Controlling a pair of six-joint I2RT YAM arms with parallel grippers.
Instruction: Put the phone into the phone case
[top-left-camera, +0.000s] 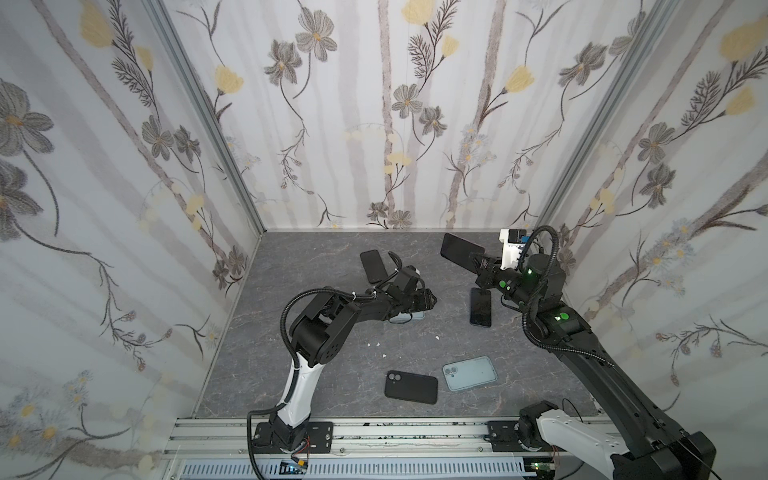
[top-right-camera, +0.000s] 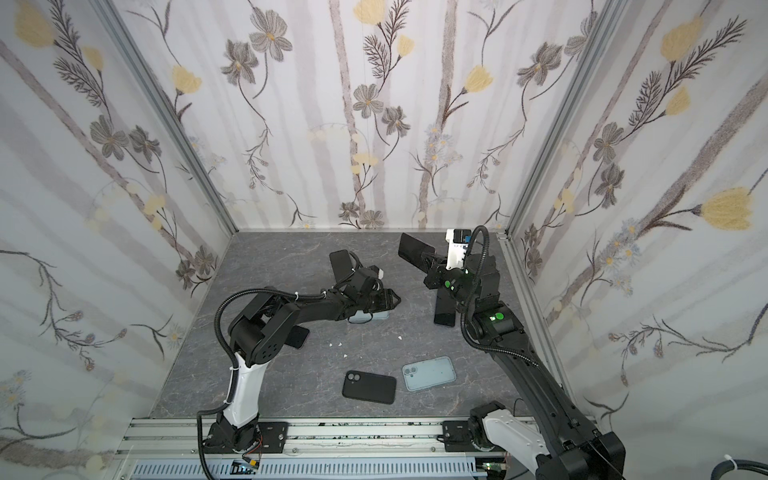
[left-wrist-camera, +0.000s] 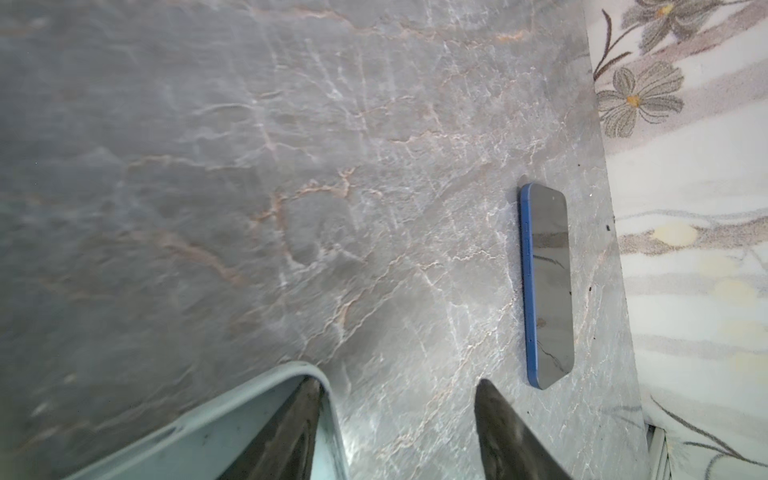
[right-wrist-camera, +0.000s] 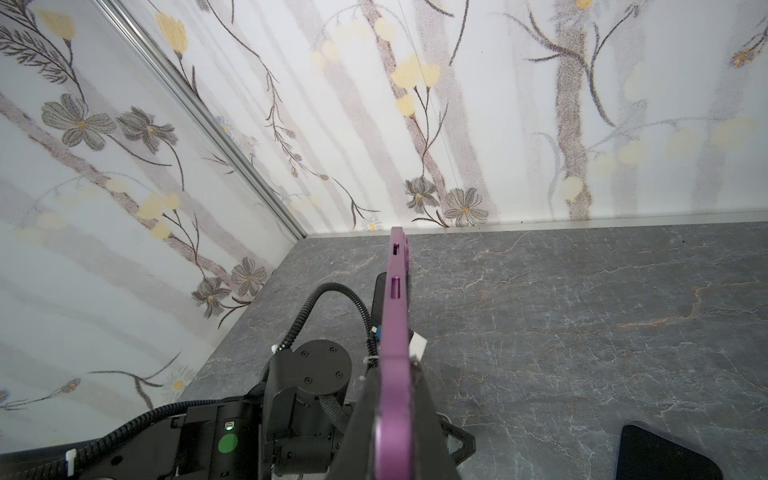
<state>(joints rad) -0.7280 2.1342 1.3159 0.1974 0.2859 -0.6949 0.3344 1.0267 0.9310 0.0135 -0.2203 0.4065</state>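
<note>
- Grey table (top-left-camera: 332, 353): right gripper (top-left-camera: 477, 262) is clamping phone (top-left-camera: 459, 248) aloft.
- Left gripper (left-wrist-camera: 399, 384) is straddling case (left-wrist-camera: 232, 415) rim beneath it, jaws apart.
- Phone is not yet entering case.

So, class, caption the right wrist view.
Right gripper shut on a purple phone, held edge-on above the grey table.

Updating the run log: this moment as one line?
left claw: open, astride pale case rim | right claw: shut on purple phone, aloft | phone not yet cased
</note>
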